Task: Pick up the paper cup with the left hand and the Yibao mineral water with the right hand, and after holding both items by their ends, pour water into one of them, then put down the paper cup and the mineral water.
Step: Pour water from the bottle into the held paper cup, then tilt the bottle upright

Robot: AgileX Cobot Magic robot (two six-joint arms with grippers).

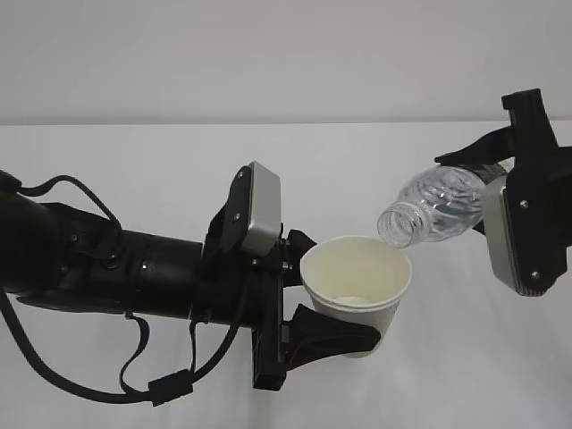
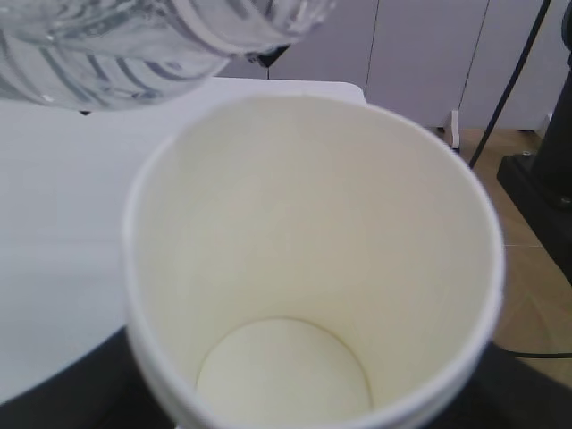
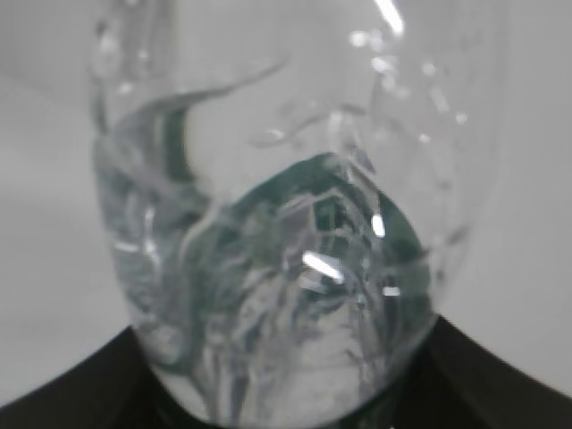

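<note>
White paper makes up the cup (image 1: 356, 290), which the left hand (image 1: 344, 290) grips around its lower wall, one black finger (image 1: 335, 335) wrapping the front and the other behind near the rim. It is held upright above the pale tabletop (image 1: 134, 161), mouth open to the top. From the left wrist, the cream inside (image 2: 308, 268) runs down to a round bottom; whether any water lies there cannot be told.

At the right, the right hand (image 1: 492, 192) is closed on the bottle (image 1: 438, 207) at its base end, where a little of the dark green label (image 3: 340, 206) shows through the clear plastic in the right wrist view. The bottle lies tilted, neck pointing left and slightly downward, its uncapped mouth (image 1: 398, 225) just above and beside the cup's right rim, not touching it. In the left wrist view the ribbed body (image 2: 134, 40) hangs over the cup's far edge. No stream is visible between them.
</note>
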